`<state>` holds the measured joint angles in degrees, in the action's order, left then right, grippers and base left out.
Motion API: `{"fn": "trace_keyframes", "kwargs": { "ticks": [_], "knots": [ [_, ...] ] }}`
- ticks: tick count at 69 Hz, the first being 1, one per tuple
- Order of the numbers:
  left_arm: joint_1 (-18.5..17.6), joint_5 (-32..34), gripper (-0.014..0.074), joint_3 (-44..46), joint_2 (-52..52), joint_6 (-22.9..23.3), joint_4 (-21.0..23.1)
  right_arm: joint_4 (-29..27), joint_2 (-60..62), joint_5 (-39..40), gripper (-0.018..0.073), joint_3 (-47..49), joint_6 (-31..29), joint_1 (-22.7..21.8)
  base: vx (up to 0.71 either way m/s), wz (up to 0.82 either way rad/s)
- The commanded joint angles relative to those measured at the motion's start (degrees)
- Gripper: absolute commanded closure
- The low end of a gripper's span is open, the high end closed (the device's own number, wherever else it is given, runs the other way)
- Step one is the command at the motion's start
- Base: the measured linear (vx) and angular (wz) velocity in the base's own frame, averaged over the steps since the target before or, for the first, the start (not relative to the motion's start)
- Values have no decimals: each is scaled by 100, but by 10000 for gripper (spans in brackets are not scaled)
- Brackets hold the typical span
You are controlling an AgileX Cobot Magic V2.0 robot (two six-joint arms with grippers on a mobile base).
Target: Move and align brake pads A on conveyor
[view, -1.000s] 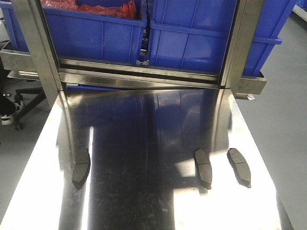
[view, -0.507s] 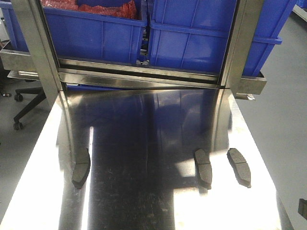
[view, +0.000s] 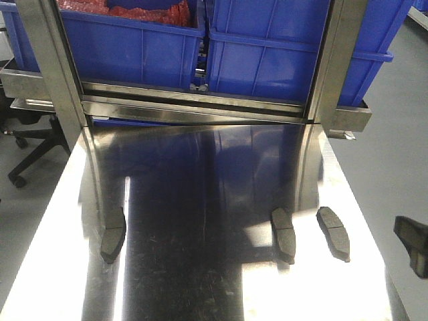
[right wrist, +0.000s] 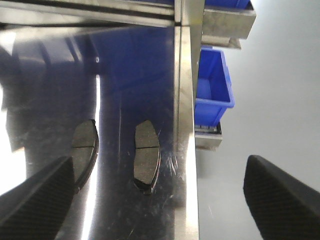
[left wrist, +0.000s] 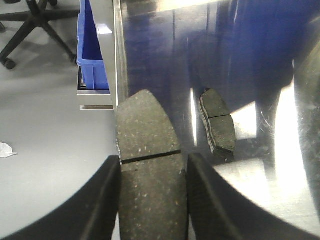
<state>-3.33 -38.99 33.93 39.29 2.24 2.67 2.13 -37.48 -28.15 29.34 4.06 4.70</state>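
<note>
the mirror-bright steel worktop point(view: 200, 200) fills most of what i see, with big blue crates point(view: 134, 47) sitting in a steel frame point(view: 50, 67) at its far end and an office chair point(view: 30, 144) on the floor to the left. my right claw point(right wrist: 157, 161) is released, its fingers point(right wrist: 37, 200) spread wide, one above the worktop and the other out over the floor past the right edge. my left claw point(left wrist: 152, 160) is clenched on the held brake pad point(left wrist: 149, 125) by the worktop's left edge: dark grey, speckled and rough, rounded at the tip, with a thin groove across its middle. three more lie on the steel, each the same grooved oblong: the left brake pad point(view: 112, 235) near the left edge, and the middle brake pad point(view: 283, 234) and right brake pad point(view: 333, 232) near each other towards the right edge.
</note>
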Motion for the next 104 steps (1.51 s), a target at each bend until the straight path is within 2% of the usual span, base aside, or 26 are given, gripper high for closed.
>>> {"fn": "trace_keyframes", "kwargs": {
  "ticks": [1, 11, 18, 33, 45, 80, 104],
  "knots": [
    [-16, 466, 540, 157, -21, 2, 21, 30, -768, -7, -92, 663, -52, -20, 0, 0],
    [-16, 466, 540, 157, -21, 2, 21, 9, -2165, -842, -50, 1618, -82, -9, 0, 0],
    [-16, 466, 540, 157, -21, 2, 21, -37, -3126, -1142, -32, 2178, -217, -2, 0, 0],
    [-16, 466, 540, 157, -21, 2, 21, -266, -4906, -1434, -32, 2979, -406, -2, 0, 0],
    [-16, 466, 540, 157, -21, 2, 21, -403, -5871, -1506, -32, 3354, -508, -2, 0, 0],
    [-16, 466, 540, 157, -21, 2, 21, -410, -6569, -1236, -29, 3465, -584, -2, 0, 0],
    [-16, 466, 540, 157, -21, 2, 21, -458, -6590, -1219, 83, 3465, -589, -2, 0, 0]
  ]
}}
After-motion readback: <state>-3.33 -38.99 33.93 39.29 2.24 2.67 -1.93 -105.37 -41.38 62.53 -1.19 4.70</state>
